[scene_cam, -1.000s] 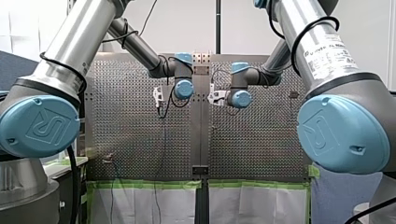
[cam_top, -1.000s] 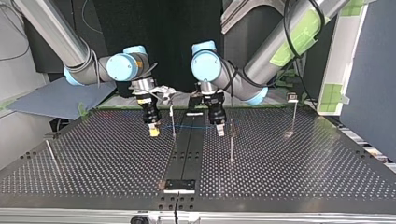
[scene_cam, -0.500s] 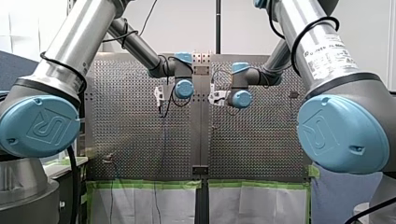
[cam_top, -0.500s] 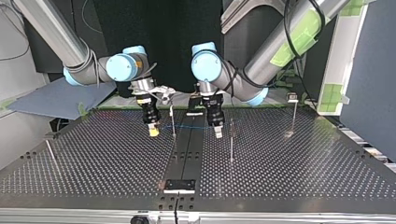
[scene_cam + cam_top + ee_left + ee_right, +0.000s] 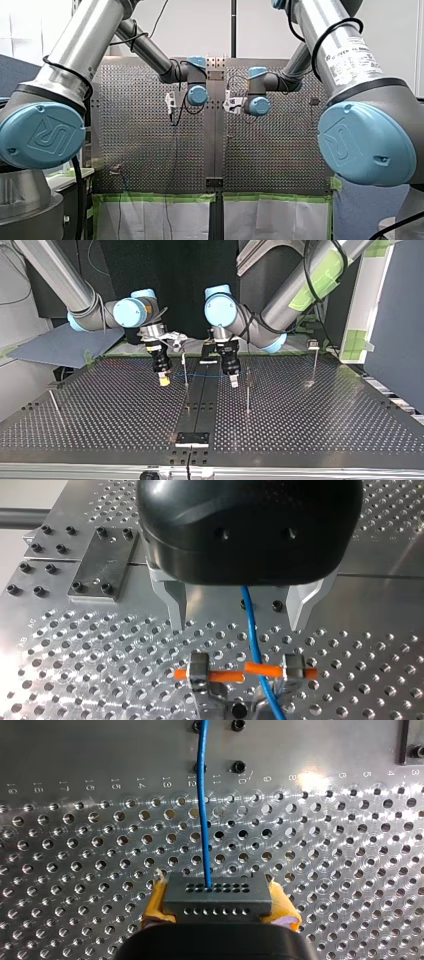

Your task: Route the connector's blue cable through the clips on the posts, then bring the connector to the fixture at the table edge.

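My right pincer (image 5: 218,909) is clamped on the grey connector (image 5: 217,895), a yellow pad (image 5: 152,912) at each side — the blue cable (image 5: 202,810) leaves it out over the perforated bench (image 5: 330,845). My left pincer (image 5: 237,627) stands open; the cable runs between its metal fingers (image 5: 176,602), clear of both, and crosses an orange-pronged clip (image 5: 200,669) just ahead.

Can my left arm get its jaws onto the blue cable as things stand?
Probably yes: the left jaws stand open on either side of the blue cable, with nothing else between them. The clip sits just ahead.
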### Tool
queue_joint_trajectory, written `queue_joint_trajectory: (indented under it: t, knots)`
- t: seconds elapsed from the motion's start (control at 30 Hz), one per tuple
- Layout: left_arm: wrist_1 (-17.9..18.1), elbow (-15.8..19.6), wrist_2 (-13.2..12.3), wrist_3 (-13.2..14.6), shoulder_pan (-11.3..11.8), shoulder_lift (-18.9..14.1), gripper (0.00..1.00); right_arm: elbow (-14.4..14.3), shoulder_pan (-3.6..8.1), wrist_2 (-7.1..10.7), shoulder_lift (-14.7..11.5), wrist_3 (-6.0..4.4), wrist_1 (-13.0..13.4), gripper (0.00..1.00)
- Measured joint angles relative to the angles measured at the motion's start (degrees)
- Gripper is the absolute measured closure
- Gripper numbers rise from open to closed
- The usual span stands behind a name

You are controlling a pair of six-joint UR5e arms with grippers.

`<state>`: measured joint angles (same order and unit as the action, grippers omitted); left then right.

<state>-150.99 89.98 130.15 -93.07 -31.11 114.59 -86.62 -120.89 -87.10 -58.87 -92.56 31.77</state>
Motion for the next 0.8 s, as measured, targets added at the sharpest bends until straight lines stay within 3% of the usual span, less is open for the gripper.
queue_joint_trajectory:
  t: [0.2, 0.27, 0.3, 0.37, 0.4, 0.43, 0.47, 0.8]
  knots:
    - [0.6, 0.0, 0.0, 0.4, -0.2, 0.0, 0.0, 0.0, 0.06, 0.0, 0.0, 0.0, 0.0, 1.0]
    - [0.8, 0.0, 0.0, 0.5, -0.3, 0.0, 0.44, 0.0, 0.07, 0.0, 0.0, 0.0, 0.0, 1.0]
    - [0.9, 0.0, -0.1, 0.4, -0.3, 0.0, 0.44, 0.0, 0.08, 0.0, 0.0, 0.0, -0.1, 1.0]
    - [1.0, 0.0, -0.1, 0.3, -0.3, 0.0, 0.75, 0.0, 0.1, 0.0, 0.0, 0.0, -0.1, 1.0]
    - [1.1, 0.0, -0.1, 0.2, -0.3, 0.0, 0.75, 0.0, 0.11, 0.0, 0.0, 0.0, -0.1, 1.0]
    - [1.2, 0.0, -0.2, 0.0, -0.3, 0.0, 0.95, 0.0, 0.11, 0.0, 0.0, 0.0, -0.2, 1.0]
    - [1.3, 0.0, -0.2, -0.1, -0.4, 0.0, 1.0, 0.0, 0.12, 0.0, 0.0, 0.0, -0.2, 1.0]
    - [1.3, 0.0, -0.3, -0.7, -0.4, 0.0, 0.98, 0.0, 0.25, 0.02, 0.0, 0.01, -0.4, 1.0]
